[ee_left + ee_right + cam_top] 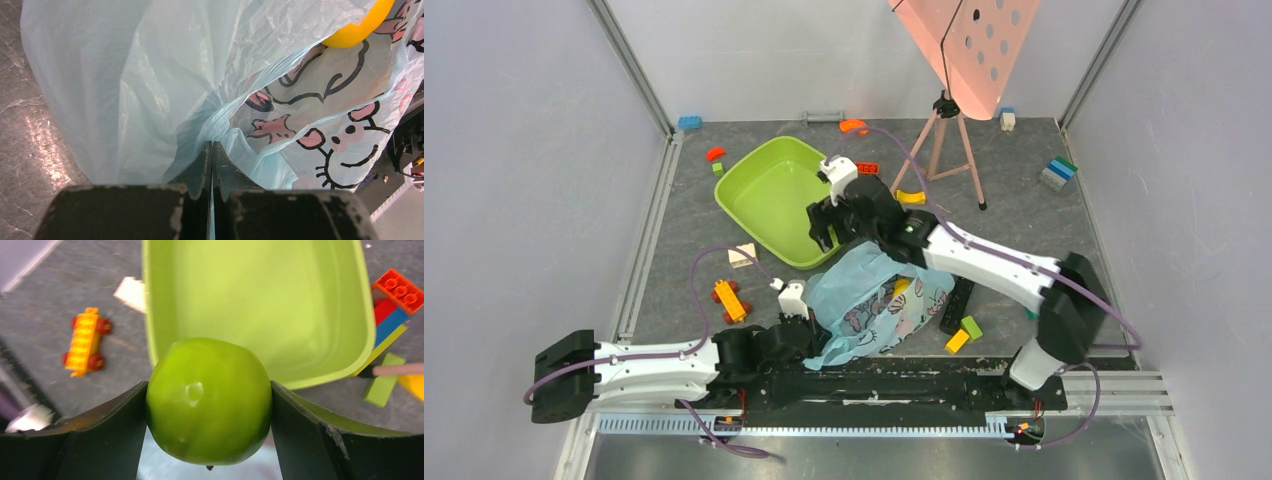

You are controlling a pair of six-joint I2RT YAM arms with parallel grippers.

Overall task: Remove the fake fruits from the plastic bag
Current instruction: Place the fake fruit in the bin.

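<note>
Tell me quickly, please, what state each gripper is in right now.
Left gripper: closed, pinching the plastic bag.
Right gripper: closed on the green apple.

The bag (125,75) is pale translucent blue, printed with black-outlined cartoon animals with pink ears. The apple (209,400) is glossy green, the tub (764,200) lime, the lemon (352,30) yellow, the toy car (730,300) orange, red-wheeled.

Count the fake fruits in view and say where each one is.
2. A green apple is clamped in the right tool; a yellow fruit sits in the plastic bag. More may be hidden inside it.
</note>
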